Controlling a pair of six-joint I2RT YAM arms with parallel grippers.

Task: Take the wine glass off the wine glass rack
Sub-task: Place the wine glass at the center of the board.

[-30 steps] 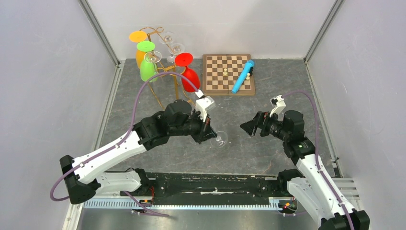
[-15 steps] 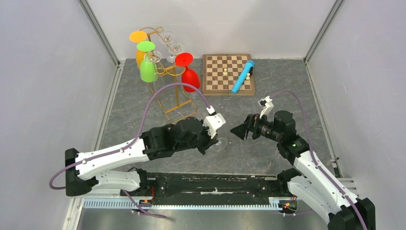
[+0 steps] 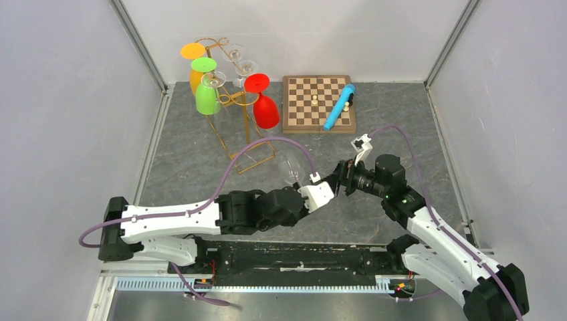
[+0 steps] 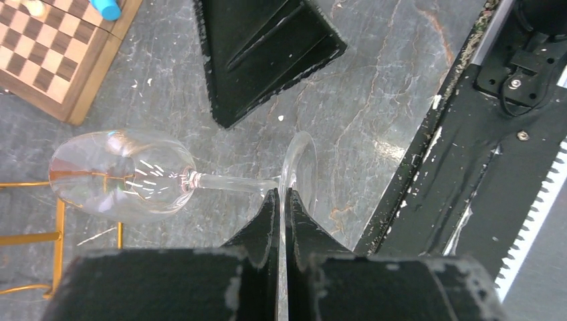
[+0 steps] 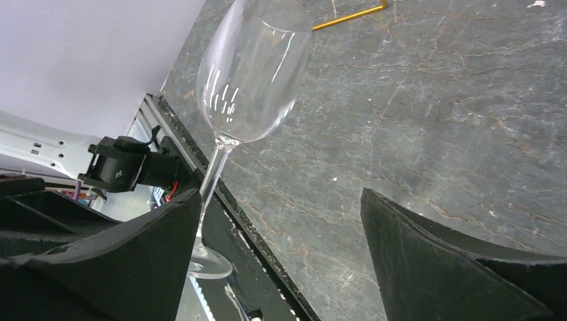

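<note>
While the left gripper [image 4: 281,195] pinches the wine glass [image 4: 124,175] by its foot — the right gripper [image 5: 281,200] gapes wide.

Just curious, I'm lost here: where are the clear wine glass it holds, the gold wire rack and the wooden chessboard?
Clear wine glass [image 4: 120,175]: left wrist view, bowl.
Gold wire rack [image 3: 234,98]: top view, scroll hooks.
Wooden chessboard [image 3: 304,117]: top view, squares.

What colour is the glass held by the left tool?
Clear, no tint. The glass shows best in the right wrist view.

Grey stone tabletop [image 3: 401,120], pale walls [image 3: 67,100]
</note>
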